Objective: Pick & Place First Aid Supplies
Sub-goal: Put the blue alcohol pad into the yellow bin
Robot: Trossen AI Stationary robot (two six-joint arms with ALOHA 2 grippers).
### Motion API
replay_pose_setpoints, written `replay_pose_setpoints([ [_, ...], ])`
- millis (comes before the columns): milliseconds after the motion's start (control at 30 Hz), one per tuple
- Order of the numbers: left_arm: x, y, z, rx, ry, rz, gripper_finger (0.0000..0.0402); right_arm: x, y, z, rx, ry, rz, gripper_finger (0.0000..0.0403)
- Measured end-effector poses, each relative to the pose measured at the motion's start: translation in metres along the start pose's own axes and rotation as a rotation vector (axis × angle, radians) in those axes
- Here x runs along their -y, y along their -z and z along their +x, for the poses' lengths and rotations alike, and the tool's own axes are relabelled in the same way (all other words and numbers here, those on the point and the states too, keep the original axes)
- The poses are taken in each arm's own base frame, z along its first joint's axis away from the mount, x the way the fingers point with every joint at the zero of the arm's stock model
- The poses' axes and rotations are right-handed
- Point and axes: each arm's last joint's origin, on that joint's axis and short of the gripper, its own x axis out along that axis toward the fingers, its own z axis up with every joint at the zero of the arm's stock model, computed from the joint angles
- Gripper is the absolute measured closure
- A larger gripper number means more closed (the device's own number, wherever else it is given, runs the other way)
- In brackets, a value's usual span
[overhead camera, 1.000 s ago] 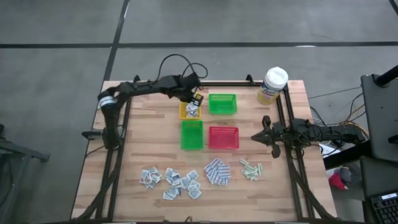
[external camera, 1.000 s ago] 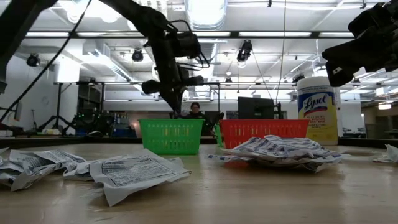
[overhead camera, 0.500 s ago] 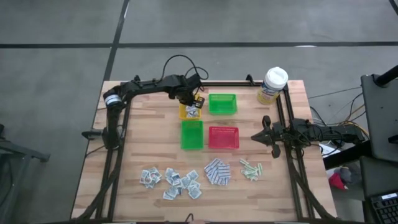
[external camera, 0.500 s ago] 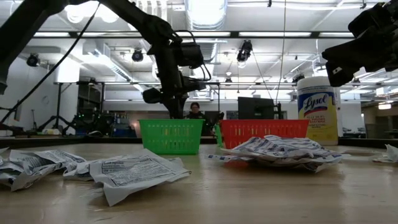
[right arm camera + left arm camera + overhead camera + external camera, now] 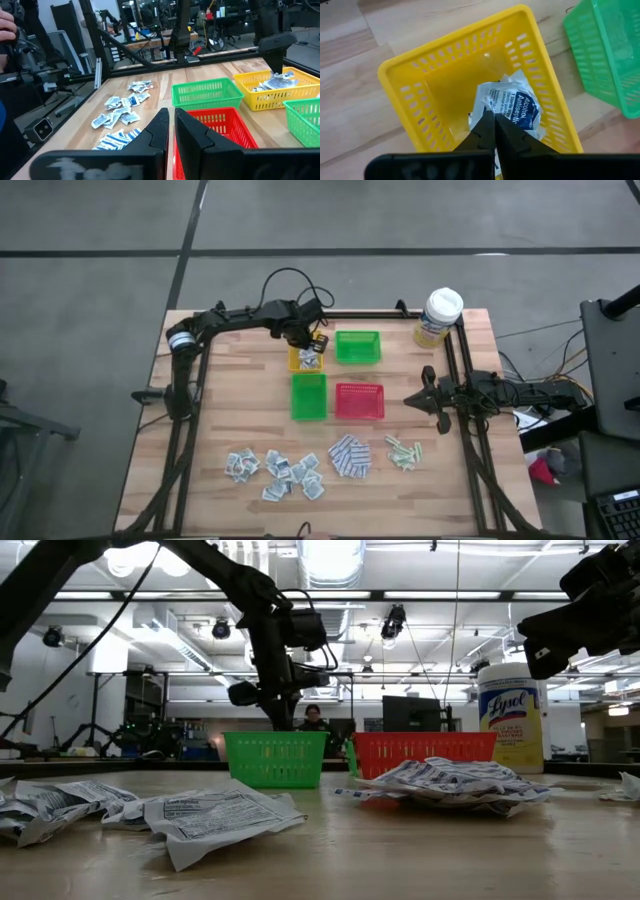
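My left gripper (image 5: pixel 494 116) points down into the yellow tray (image 5: pixel 297 363) at the far middle of the table, shut on a white-and-blue sachet (image 5: pixel 517 102). More sachets (image 5: pixel 274 83) lie in that tray. On the near part of the table lie loose first aid supplies: white-grey sachets (image 5: pixel 275 468), blue-and-white pads (image 5: pixel 348 457) and pale green strips (image 5: pixel 403 451). My right gripper (image 5: pixel 412 399) waits shut and level at the table's right edge, touching nothing. My left gripper pinches one edge of the sachet (image 5: pixel 501 111) between its two fingertips, coming from above and slanting down. The sachet spreads out beyond the fingertips, low inside the yellow tray; whether it rests on the sachets beneath I cannot tell.
A green tray (image 5: pixel 357 346) stands right of the yellow one. A second green tray (image 5: pixel 308 396) and a red tray (image 5: pixel 359 400) stand nearer. A yellow canister with a white lid (image 5: pixel 438 317) stands at the far right corner. A person shows beyond the table (image 5: pixel 314 720).
My left gripper has tipped and rolled a little over the yellow tray, then kept still.
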Motion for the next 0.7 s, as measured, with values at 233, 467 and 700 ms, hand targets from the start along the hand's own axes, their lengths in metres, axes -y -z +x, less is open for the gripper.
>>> replay_pose_setpoints([
  [233,0.0,0.0,0.0,0.001,-0.001,0.003,0.033,0.0,0.0,0.0,0.0,0.0,0.0,0.0374],
  [467,0.001,0.003,-0.022,0.051,-0.028,0.095,0.0261,0.0,0.0,0.0,0.0,0.0,0.0,0.0374],
  [700,0.0,0.038,-0.087,0.107,-0.157,0.154,0.0237,0.0,0.0,0.0,0.0,0.0,0.0,0.0374],
])
